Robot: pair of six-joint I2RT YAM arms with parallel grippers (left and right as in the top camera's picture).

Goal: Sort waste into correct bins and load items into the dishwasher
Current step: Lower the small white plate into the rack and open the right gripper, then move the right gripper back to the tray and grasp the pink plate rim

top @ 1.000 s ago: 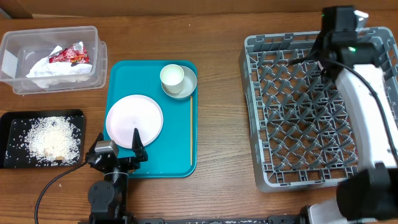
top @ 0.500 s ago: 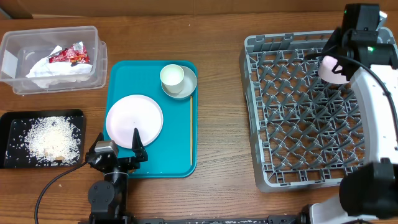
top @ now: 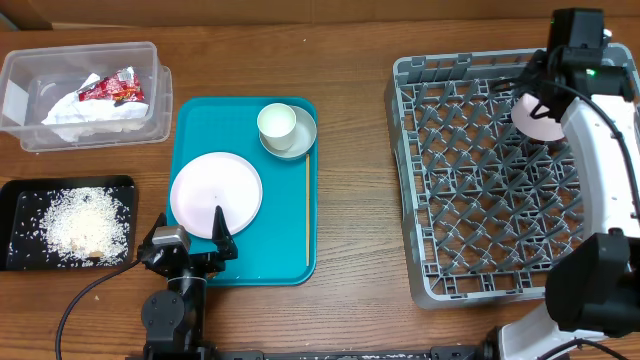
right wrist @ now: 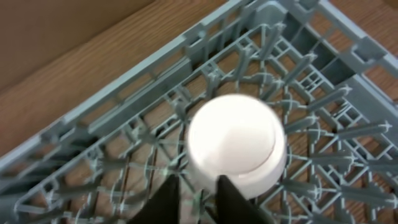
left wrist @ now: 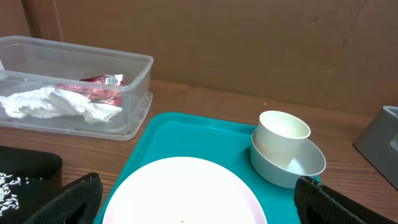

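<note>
Overhead view of a wooden table with sorting well under way. The waste is looking finished: crumpled napkins (top: pixel 75 112) and a red wrapper (top: pixel 112 90) are lying in the clear tub (top: pixel 150 60) at the far left, and loose rice (top: pixel 85 222) is sitting in the black tray (top: pixel 20 190) below it.

Loading is only beginning. One upside-down bowl (top: pixel 535 115) is resting among the pegs in the far right corner of the grey dish rack (top: pixel 480 200). The right gripper (right wrist: pixel 198 196) is hovering just above it, fingers drawn nearly together and holding nothing (the bowl appears to be released).

Three items are waiting on the teal tray (top: pixel 290 240): the large plate (top: pixel 215 190), and the white cup (top: pixel 277 122) sitting inside the bowl (top: pixel 300 140).

The left gripper (left wrist: pixel 199 199) is waiting wide open and empty at the tray's near edge, just beside the large plate. A thin wooden stick (top: pixel 307 200) is lying along the tray's right side, clear of the dishes. The nested cup will likely need separating from the bowl.
</note>
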